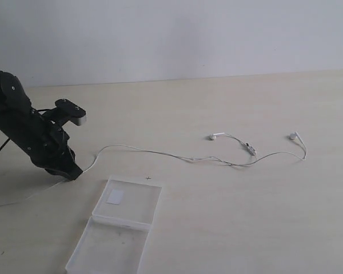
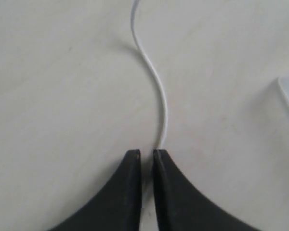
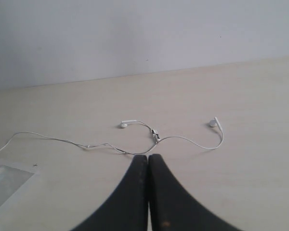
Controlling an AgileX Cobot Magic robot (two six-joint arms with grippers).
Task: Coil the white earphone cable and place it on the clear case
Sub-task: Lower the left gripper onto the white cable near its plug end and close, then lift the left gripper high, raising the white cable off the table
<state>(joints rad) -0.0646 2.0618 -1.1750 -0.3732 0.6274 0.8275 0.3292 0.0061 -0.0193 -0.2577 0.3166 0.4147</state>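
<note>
Exterior view: the thin, limp white earphone cable [image 1: 160,153] lies stretched over the pale surface [image 1: 246,217]. It looks light and tangle-prone, best pinched mid-cord. The left tool [image 1: 74,172] meets it beside the flat clear plastic case [image 1: 138,208].

Left wrist view: the gap is narrow with the cable at one fingertip, perhaps pinched.

Right wrist view: only here, the right tool [image 3: 148,157] shows closed and empty.
</note>
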